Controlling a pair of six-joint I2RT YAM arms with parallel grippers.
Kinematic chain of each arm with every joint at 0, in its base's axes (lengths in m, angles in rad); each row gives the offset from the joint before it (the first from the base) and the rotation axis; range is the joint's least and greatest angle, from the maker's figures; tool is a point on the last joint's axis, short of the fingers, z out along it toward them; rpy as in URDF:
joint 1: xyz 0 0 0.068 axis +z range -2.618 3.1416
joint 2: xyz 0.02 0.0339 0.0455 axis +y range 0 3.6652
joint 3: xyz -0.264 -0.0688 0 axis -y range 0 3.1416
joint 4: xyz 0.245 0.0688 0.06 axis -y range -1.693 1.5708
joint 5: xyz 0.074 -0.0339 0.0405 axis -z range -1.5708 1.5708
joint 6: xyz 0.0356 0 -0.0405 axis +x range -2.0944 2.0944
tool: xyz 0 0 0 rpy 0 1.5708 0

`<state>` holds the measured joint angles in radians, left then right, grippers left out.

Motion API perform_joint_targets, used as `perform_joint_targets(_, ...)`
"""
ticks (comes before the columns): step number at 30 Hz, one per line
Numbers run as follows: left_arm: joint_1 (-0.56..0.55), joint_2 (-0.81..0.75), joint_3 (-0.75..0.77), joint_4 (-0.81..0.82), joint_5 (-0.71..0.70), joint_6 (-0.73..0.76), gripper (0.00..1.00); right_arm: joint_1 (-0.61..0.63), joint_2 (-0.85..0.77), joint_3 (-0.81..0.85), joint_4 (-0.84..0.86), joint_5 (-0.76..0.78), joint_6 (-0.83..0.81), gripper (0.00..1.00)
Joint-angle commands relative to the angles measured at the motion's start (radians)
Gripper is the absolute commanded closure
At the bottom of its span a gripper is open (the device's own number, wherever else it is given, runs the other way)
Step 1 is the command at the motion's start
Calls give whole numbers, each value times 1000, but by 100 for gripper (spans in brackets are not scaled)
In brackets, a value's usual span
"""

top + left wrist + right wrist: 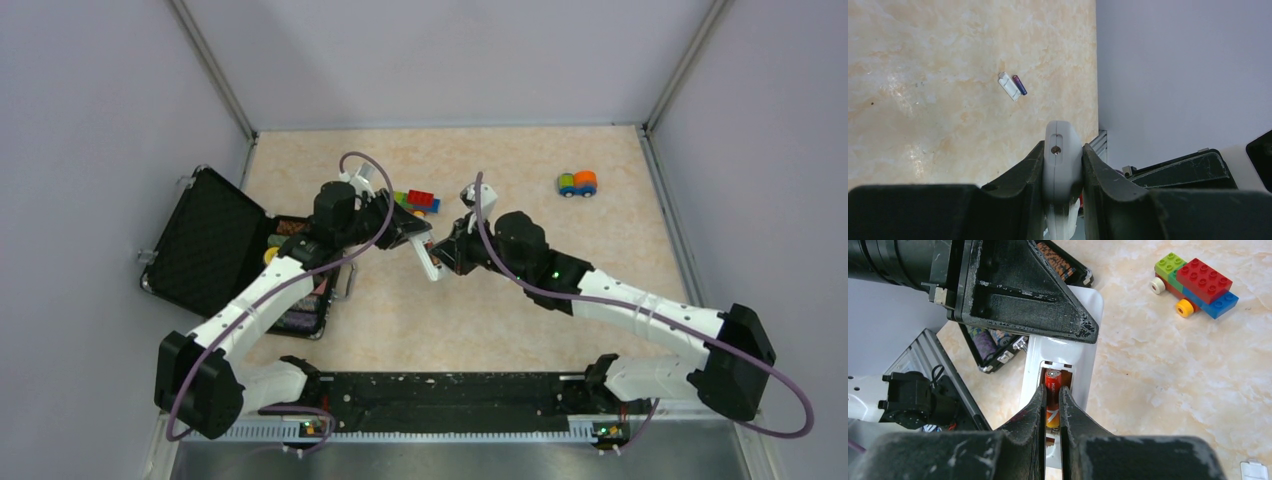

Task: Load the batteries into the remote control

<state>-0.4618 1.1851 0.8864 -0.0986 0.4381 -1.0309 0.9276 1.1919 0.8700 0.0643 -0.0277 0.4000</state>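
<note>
The left gripper (1063, 148) clamps the white remote (1085, 356) edgewise between its jaws. The right gripper (1051, 390) has its jaws pinched on the red battery (1052, 378) in the open compartment. Battery and remote both run lengthwise in line with those jaws. The blue battery (1019, 84) lies on the table (923, 75) well beyond the left jaws, just beside the white cover (1008, 86).

The right jaws pinch a red-orange battery (1052, 382) (in the remote (1083, 357)).
</note>
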Motion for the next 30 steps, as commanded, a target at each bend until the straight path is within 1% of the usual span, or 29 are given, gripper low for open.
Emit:
perform_joint_targets(1,10,-10,17,61,35,-13,100,7,22,9,-20,-29,-27,93)
perform_joint_targets(9,14,-8,10,50,39,2,100,8,45,46,-59,-12,-5,85)
perform_joint_targets(16,18,-11,4,24,31,23,100,7,46,93,-107,3,17,75)
perform_joint_targets(22,21,-9,-7,22,33,31,100,8,36,116,-121,1,34,71)
perform_joint_targets(25,23,-7,-10,22,33,38,100,8,25,130,-130,-3,53,67)
perform_joint_targets(28,23,-9,-10,22,34,47,100,8,11,148,-137,-17,88,58)
perform_joint_targets(30,23,-9,-11,23,34,49,100,5,3,158,-146,-18,114,50)
